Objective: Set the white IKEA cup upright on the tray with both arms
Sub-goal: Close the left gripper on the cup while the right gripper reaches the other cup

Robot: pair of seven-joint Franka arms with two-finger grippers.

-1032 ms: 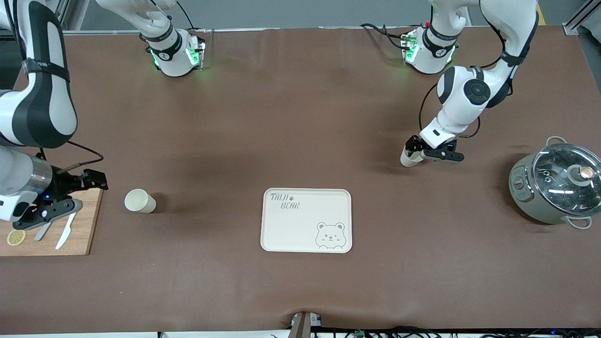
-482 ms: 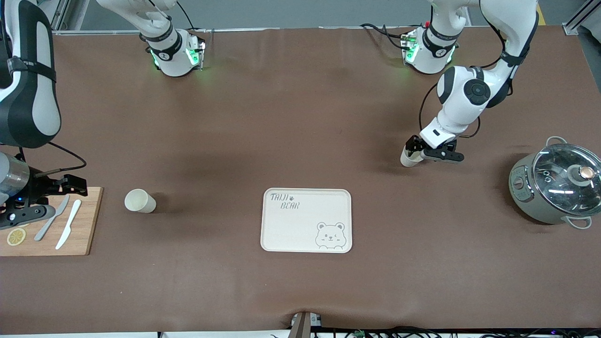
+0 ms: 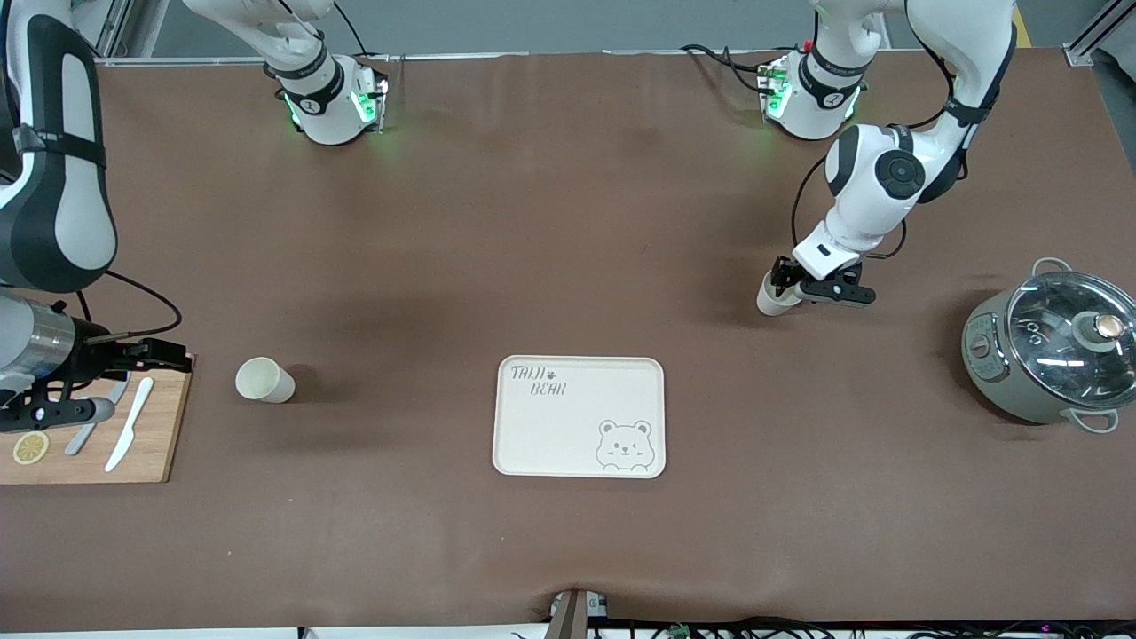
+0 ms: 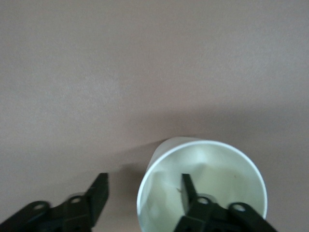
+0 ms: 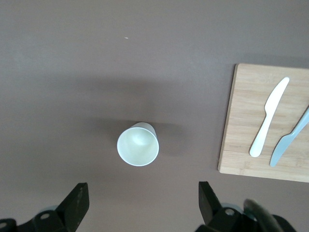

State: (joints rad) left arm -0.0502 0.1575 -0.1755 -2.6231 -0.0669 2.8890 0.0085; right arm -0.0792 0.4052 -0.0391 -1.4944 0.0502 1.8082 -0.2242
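Note:
One white cup point(image 3: 264, 380) stands open end up on the brown table, toward the right arm's end, beside the cutting board. It also shows in the right wrist view point(image 5: 138, 144). My right gripper point(image 3: 124, 386) is open and empty, in the air over the cutting board's edge next to that cup; it also shows in its wrist view point(image 5: 142, 203). A second white cup point(image 3: 770, 300) sits toward the left arm's end. My left gripper point(image 3: 803, 288) is open, one finger inside this cup point(image 4: 217, 179) and one outside, a gap at the outer finger point(image 4: 99, 191). The cream bear tray point(image 3: 568, 444) lies bare.
A wooden cutting board point(image 3: 151, 453) at the right arm's end carries a white knife point(image 3: 130, 435), a grey knife point(image 3: 84, 437) and a lemon slice point(image 3: 30, 447). A lidded grey-green pot point(image 3: 1047, 355) stands at the left arm's end.
My right gripper drew back toward the right arm's end over the cutting board, then came slightly forward again. My left gripper and its cup barely moved.

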